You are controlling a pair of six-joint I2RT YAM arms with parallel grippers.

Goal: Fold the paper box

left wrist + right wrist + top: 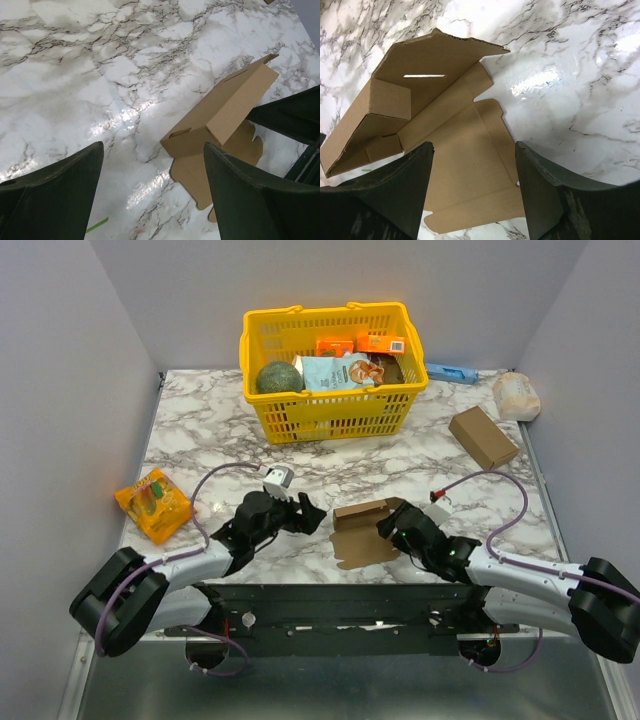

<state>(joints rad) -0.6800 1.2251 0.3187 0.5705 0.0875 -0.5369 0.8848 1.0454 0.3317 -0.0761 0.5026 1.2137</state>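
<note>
Left claw (304, 512) wide open, empty, right claw (392, 522) open over paper box (360, 537)

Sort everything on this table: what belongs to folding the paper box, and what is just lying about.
Belongs to the job:
- paper box, partly folded
- left gripper and right gripper, both open, one on either side of it

Just lying about:
- yellow basket of groceries
- orange snack packet
- brown carton
- pale bag
- blue pack

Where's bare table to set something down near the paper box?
Free: marble between the yellow basket and the paper box, and between the orange snack packet and that basket. Crowded: the box's sides, with the left claw and right claw.
</note>
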